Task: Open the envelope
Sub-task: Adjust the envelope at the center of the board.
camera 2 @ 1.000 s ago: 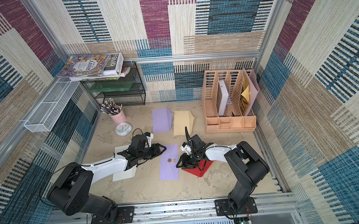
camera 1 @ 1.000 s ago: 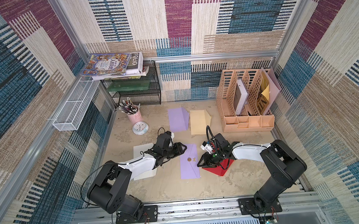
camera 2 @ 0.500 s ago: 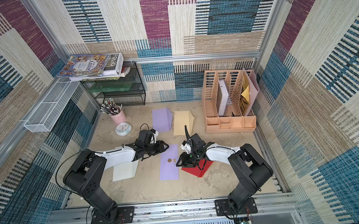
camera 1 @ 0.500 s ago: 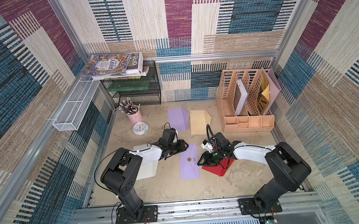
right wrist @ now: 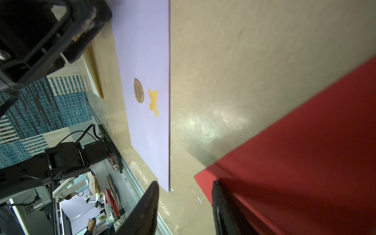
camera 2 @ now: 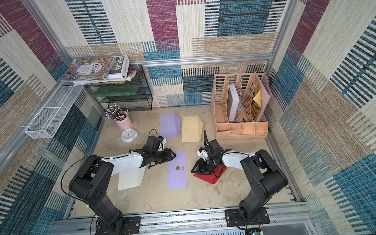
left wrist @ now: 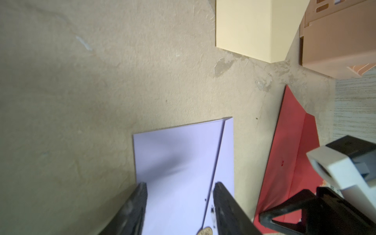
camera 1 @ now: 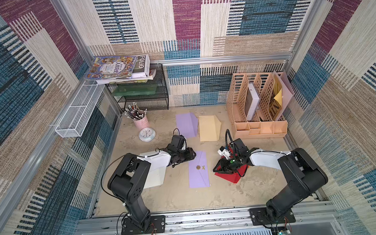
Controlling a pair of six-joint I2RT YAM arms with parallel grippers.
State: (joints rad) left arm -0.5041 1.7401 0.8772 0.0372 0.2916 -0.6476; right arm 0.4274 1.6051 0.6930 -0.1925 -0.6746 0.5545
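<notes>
The left arm (camera 1: 128,179) and right arm (camera 1: 300,174) have blocky black joints and smooth white forearm shells. Thin black cables (camera 1: 226,138) loop off them. Their black base plates (camera 1: 141,224) show screws.

"FOLIO", white on dark book cover (camera 1: 140,64), in stack atop wire shelf (camera 1: 163,88).

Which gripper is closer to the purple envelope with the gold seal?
Left. The left gripper is over the purple envelope, at its far end; the right gripper is beside it, over the red envelope.
</notes>
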